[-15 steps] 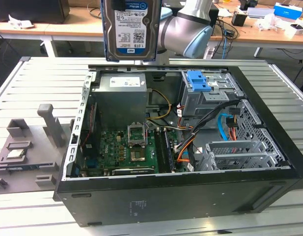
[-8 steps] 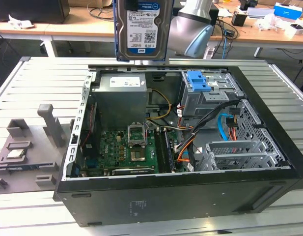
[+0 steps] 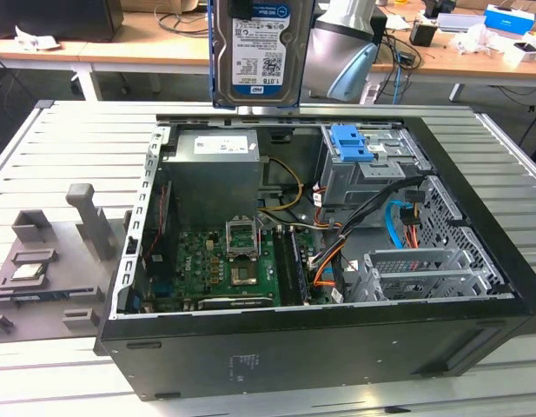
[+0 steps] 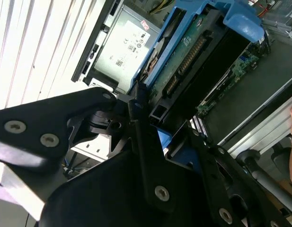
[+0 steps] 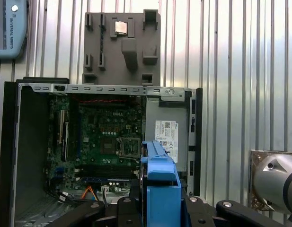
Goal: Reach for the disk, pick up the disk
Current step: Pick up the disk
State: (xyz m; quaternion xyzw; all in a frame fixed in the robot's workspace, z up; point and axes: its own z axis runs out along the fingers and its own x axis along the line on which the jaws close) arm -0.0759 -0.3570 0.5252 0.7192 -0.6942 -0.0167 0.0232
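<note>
Gripping the disk (image 3: pixel 261 54) with fingers (image 4: pixel 142 142) closed tight on its blue rails, holding it upright, well above the open computer case (image 3: pixel 320 347) on the slatted table (image 3: pixel 68 139).

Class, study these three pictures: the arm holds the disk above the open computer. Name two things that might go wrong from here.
1. The disk hangs high over the open case, and the pincer seems to grip it only by a blue rail. A slip would likely drop it onto the motherboard.
2. Orange and blue cables lie loose inside the case, so a low swing might snag them.
</note>
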